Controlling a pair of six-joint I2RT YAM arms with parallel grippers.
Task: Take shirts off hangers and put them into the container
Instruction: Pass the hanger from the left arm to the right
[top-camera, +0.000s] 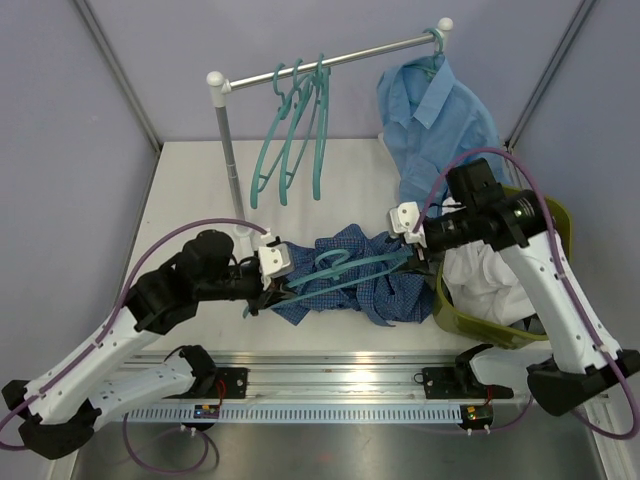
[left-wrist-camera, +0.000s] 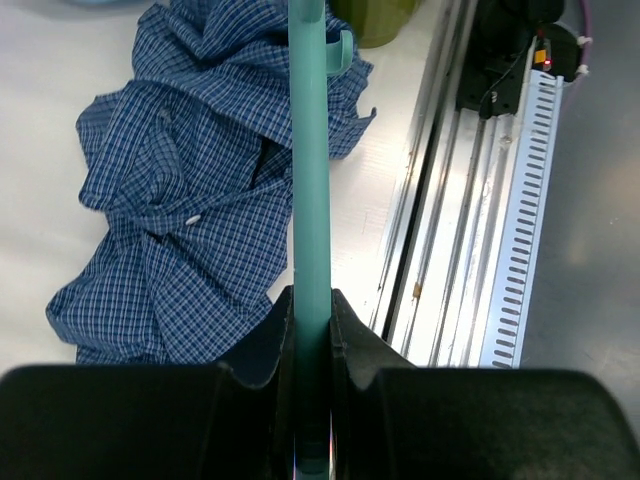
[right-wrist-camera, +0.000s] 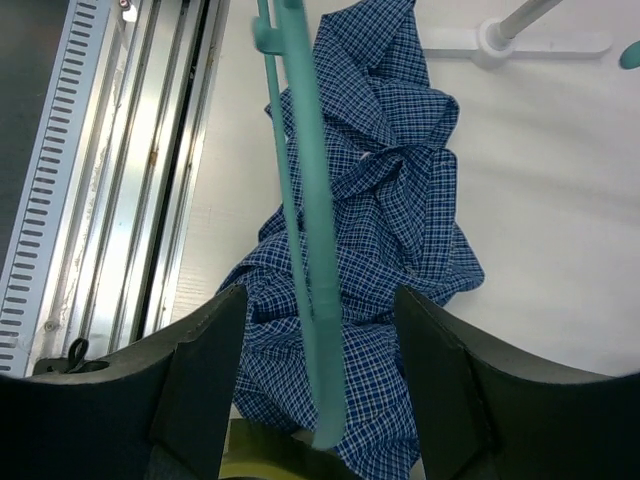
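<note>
The left gripper (left-wrist-camera: 312, 300) is clamping the teal hanger (left-wrist-camera: 310, 150) above the dark blue check shirt (right-wrist-camera: 400, 200) crumpled on the table (top-camera: 190, 190), the right gripper (right-wrist-camera: 320, 295) is standing open, the white shirt (top-camera: 480, 275) is lying in the laundry basket (top-camera: 452, 312), and the light blue shirt (top-camera: 440, 120) is hanging unremoved.

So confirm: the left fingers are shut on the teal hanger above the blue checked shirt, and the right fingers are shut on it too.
No: the right fingers stand open either side of the hanger, as the right wrist view shows. The left fingers are shut on it, above the checked shirt.
</note>
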